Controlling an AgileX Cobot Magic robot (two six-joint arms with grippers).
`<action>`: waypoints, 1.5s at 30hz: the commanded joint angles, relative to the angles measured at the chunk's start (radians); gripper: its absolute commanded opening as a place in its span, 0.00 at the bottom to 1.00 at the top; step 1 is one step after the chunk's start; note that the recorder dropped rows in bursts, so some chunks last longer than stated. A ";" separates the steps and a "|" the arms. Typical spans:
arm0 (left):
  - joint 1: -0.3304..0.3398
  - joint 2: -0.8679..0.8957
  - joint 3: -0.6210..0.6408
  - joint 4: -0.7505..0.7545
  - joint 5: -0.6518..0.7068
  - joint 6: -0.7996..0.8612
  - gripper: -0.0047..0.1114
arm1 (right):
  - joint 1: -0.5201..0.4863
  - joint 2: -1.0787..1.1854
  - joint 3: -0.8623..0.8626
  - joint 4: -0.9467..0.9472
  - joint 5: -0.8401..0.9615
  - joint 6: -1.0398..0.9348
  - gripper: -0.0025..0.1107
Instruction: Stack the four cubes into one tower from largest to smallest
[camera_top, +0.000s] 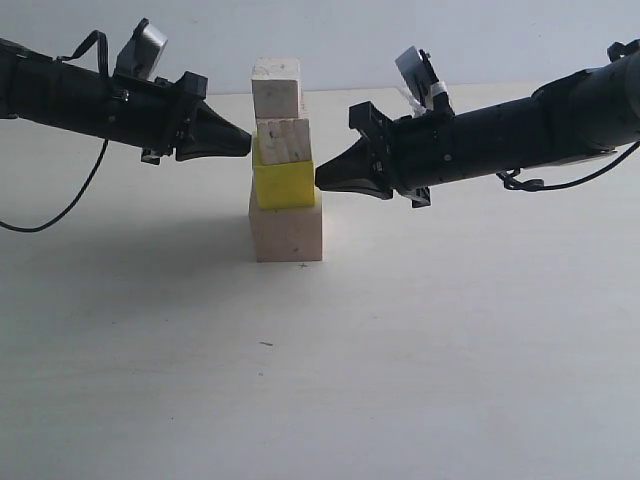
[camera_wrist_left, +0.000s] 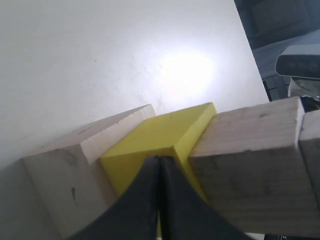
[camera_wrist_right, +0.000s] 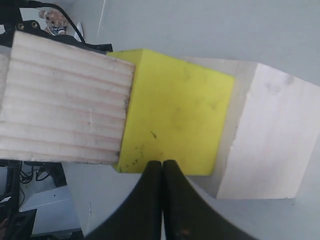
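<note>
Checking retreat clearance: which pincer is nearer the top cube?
Left. The left pincer sits just below the top cube, off its side; the right pincer sits lower, beside the yellow cube.

The left arm (camera_top: 80, 95) reaches in from the left of the tower (camera_top: 285, 230). The left gripper (camera_top: 245, 143) has its jaws pressed together, tip just beside the tower's left face. The right arm (camera_top: 520, 130) slopes down from the tower's right. The right gripper (camera_top: 320, 178), jaws likewise together, has its tip at the right face, lower down.
</note>
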 joint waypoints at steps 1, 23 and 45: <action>-0.006 0.000 -0.008 -0.012 0.006 0.009 0.04 | 0.002 -0.002 -0.009 0.005 0.011 -0.022 0.02; -0.006 0.000 -0.008 -0.012 0.006 0.009 0.04 | 0.002 -0.002 -0.009 0.012 0.021 -0.046 0.02; -0.019 0.015 -0.008 -0.008 -0.006 0.009 0.04 | 0.002 -0.002 -0.009 0.014 0.053 -0.056 0.02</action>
